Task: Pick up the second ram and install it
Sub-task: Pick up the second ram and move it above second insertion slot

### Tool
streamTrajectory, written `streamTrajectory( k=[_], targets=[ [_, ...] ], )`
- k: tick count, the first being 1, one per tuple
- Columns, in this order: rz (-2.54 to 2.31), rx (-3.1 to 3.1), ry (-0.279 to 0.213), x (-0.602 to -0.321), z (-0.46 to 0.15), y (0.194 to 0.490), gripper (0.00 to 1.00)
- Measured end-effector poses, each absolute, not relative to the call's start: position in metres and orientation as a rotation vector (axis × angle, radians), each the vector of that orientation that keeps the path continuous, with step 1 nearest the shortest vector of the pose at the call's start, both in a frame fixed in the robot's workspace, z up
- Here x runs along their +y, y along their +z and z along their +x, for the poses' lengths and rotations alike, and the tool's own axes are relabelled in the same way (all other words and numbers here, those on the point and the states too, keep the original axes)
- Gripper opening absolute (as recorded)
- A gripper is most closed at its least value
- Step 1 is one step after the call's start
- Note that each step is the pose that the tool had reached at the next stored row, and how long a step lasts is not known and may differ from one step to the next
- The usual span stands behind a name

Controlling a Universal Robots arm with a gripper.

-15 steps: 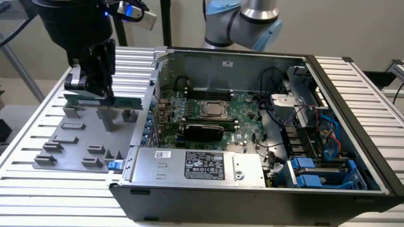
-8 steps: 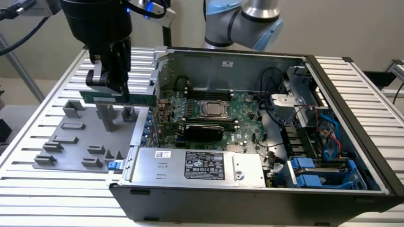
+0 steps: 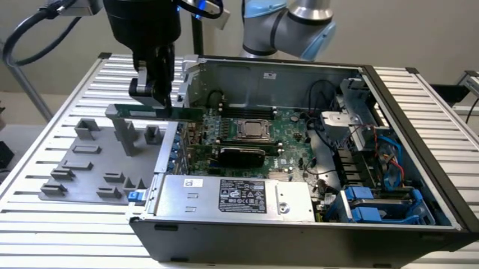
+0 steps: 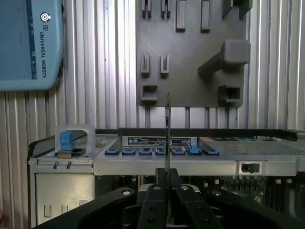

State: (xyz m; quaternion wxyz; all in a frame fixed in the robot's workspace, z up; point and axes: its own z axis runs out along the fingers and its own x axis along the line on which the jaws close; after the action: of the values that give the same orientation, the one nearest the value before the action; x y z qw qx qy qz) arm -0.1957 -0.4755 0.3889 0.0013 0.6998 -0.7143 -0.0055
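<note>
**Memory stick held over the open computer case.** I am watching the pincer [image 3: 152, 101] clenched on the second ram [image 3: 183, 114], gripping the green stick by its upper long edge near the middle. The stick is hanging level in the air above the side wall of the computer case [image 3: 299, 242], on the exterior view's left. One end is reaching out over the grey fixture plate [image 3: 82, 168] lying just outside that wall. The other end is reaching in over the case's interior. As far as I can tell, the stick is touching neither the case nor the plate.

In the wrist view, the second ram [image 4: 167, 133] is showing edge-on as a thin line. It is rising from between the two black fingers [image 4: 156, 200] of the pincer [image 4: 167, 181], which are pressing on it from both sides. Beyond it, the case's rim [image 4: 190, 164] and then the fixture plate [image 4: 190, 71] are coming into sight.

Inside the case, the green motherboard [image 3: 288, 134] is lying flat on the floor with the processor socket [image 3: 254, 130] near its middle. A silver power supply box [image 3: 232, 196] is sitting against the case's near wall. Blue cables [image 3: 391, 154] are running along the case's end on the exterior view's right.

Case and plate are both resting on the slatted metal counter [image 3: 419, 106]. A pale blue arm joint [image 3: 288, 25] is standing behind the case's far wall.
</note>
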Motion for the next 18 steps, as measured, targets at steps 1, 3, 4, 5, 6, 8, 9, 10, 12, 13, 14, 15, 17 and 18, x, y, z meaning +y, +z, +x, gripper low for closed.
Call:
streamTrajectory(
  k=[1,3,4,5,6,8,9,10,12,13,14,15,17,18],
  targets=[
    [2.197,-2.242,-0.017,-0.474,-0.193,0.389,0.14],
    [2.197,-2.242,-0.017,-0.47,-0.187,0.389,0.14],
    [2.197,-2.242,-0.017,-0.467,-0.185,0.389,0.14],
    [2.197,-2.242,-0.017,-0.465,-0.182,0.389,0.14],
    [2.197,-2.242,-0.017,-0.463,-0.18,0.389,0.14],
    [2.197,-2.242,-0.017,-0.458,-0.175,0.389,0.14],
    [2.197,-2.242,-0.017,-0.455,-0.172,0.389,0.14],
    [2.197,-2.242,-0.017,-0.453,-0.17,0.389,0.14],
    [2.197,-2.242,-0.017,-0.447,-0.165,0.389,0.14],
    [2.197,-2.242,-0.017,-0.445,-0.162,0.389,0.14],
    [2.197,-2.242,-0.017,-0.442,-0.16,0.389,0.14],
    [2.197,-2.242,-0.017,-0.44,-0.157,0.389,0.14],
    [2.197,-2.242,-0.017,-0.435,-0.151,0.389,0.14],
    [2.197,-2.242,-0.017,-0.433,-0.148,0.389,0.14]
  ],
)
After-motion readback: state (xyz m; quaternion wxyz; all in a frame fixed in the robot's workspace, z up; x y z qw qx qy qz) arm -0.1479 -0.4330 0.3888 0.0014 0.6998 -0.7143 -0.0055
